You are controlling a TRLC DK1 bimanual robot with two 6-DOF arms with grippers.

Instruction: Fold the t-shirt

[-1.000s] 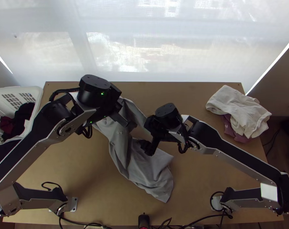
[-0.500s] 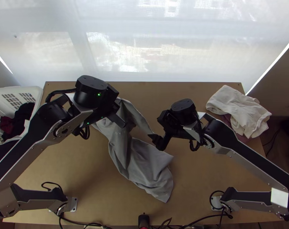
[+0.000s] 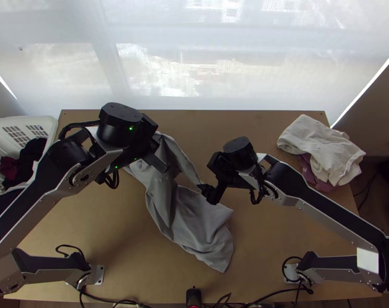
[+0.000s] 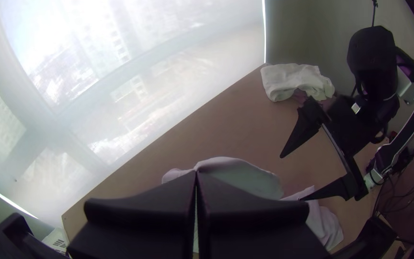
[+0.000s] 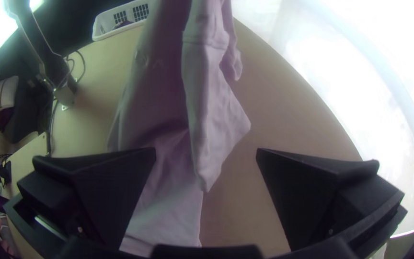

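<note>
The tabletop [image 3: 276, 236] carries your bunched t-shirt [image 3: 197, 226] centrally, clenched in your left pincer [image 3: 165, 168]; your right pincer [image 3: 211, 195], spread wide, has edged back toward it. White cloth [image 3: 320, 146] lies far right, basket [image 3: 51, 126] left.

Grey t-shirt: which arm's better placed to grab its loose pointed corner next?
Right, likely: the right gripper is open, with the corner showing between its fingers; the left gripper is shut on the t-shirt.
</note>
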